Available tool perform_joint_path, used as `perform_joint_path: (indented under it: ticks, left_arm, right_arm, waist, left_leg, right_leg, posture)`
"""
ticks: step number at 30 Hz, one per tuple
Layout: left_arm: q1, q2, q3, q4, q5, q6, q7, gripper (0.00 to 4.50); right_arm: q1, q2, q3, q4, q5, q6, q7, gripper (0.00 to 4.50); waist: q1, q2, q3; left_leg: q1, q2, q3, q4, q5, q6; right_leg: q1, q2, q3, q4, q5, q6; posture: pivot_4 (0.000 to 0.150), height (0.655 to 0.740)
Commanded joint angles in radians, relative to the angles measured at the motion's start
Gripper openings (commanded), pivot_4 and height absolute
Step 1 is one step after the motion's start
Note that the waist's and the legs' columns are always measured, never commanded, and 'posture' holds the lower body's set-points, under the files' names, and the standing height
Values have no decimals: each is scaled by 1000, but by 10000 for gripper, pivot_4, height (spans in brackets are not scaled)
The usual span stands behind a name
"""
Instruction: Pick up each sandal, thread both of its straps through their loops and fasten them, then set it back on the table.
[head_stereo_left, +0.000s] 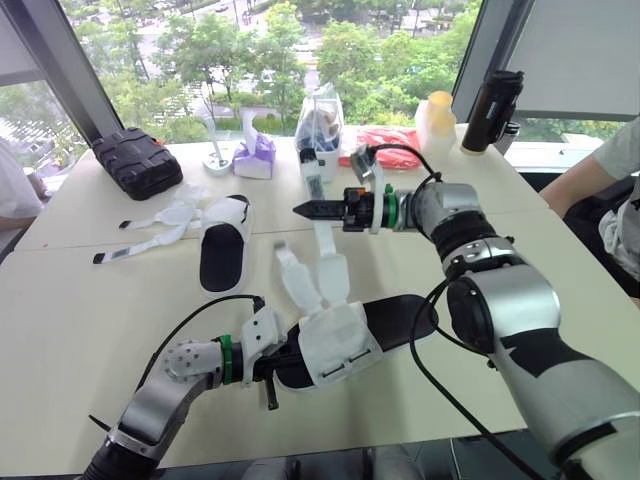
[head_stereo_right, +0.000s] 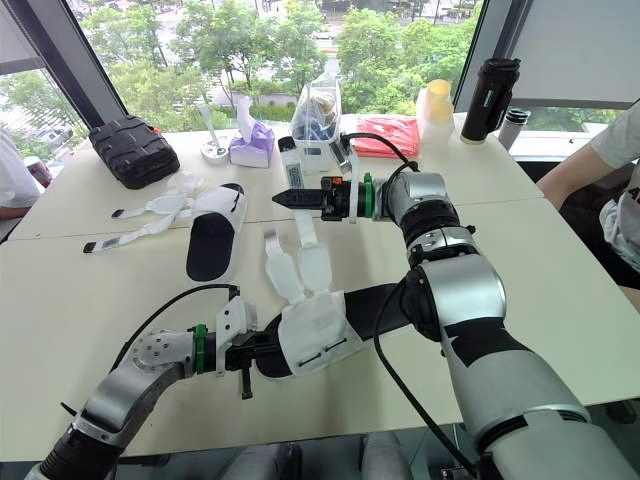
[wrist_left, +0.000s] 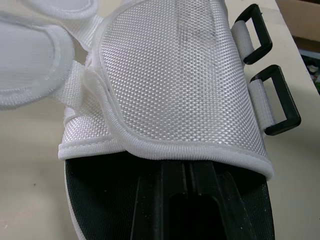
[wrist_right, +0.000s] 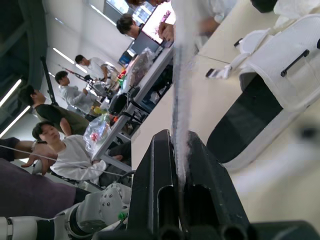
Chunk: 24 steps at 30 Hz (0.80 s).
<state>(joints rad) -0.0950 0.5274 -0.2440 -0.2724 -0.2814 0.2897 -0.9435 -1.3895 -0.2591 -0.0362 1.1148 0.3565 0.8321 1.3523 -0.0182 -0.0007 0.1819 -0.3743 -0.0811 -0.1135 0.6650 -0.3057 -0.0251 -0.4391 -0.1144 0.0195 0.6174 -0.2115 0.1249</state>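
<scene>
Right pincer is clamped on the end of one strap of the near sandal. In the right wrist view we see the white webbing nipped between its two fingers. The strap is lifted off the counter and drawn away from the sandal, we judge to straighten it for feeding

Left pincer sits at the sandal's open end, reaching in over the black insole under the white upper, probably to steady it against the pull. We cannot tell if it is gripping, though it is shut

The near sandal lies on the counter by the front edge, between the arms. Its black loops are on the side of the upper and both are empty. Its second strap lies slack on the counter

The far sandal is further back on the robot's left with its straps splayed and undone, so we reckon the task is at an early stage
</scene>
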Motion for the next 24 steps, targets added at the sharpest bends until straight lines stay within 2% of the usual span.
perform_joint_path:
  ticks: [1,3,9,12,15,20,24]
  left_arm:
    - [16,-6,-46,-3,13,10,-6,0]
    - [18,-7,-47,-4,15,10,-9,0]
    - [10,-12,-51,11,19,4,-13,0]
    - [5,-13,-50,19,19,1,-15,0]
    - [-1,-15,-48,28,17,0,-17,0]
    - [-9,-17,-42,41,13,1,-22,0]
    - [-16,-14,-38,43,10,8,-26,0]
  right_arm:
    - [41,-34,-16,-277,46,-80,70,686]
    - [125,-63,10,-488,67,-75,102,686]
    - [419,-192,36,-1098,244,178,71,686]
    - [553,-260,52,-1310,313,241,42,686]
    - [658,-333,63,-1443,359,256,28,686]
    - [770,-440,78,-1556,389,207,44,686]
    - [877,-535,140,-1644,350,109,82,686]
  waist:
    - [0,0,0]
    - [4,0,0]
    - [7,0,0]
    - [6,0,0]
    - [5,0,0]
    - [8,0,0]
    - [11,-1,-1]
  left_leg:
    - [0,0,0,0,0,0]
    - [-1,0,0,0,0,0]
    - [-2,-1,-1,0,0,0]
    - [-2,-1,-1,0,0,0]
    - [-1,-1,0,0,0,0]
    - [1,0,0,0,0,1]
    - [1,1,-1,0,0,1]
  right_leg:
    - [0,0,0,0,0,0]
    - [0,0,0,0,0,0]
    - [-1,-2,0,-1,0,0]
    - [-1,-2,-1,-1,0,0]
    - [0,-2,0,-1,0,0]
    - [3,-2,-1,-1,0,1]
    - [4,-1,-3,-2,0,1]
  posture:
    - [1500,7400]
    - [1500,7400]
    - [1500,7400]
    - [1500,7400]
    - [1500,7400]
    - [1500,7400]
    - [1500,7400]
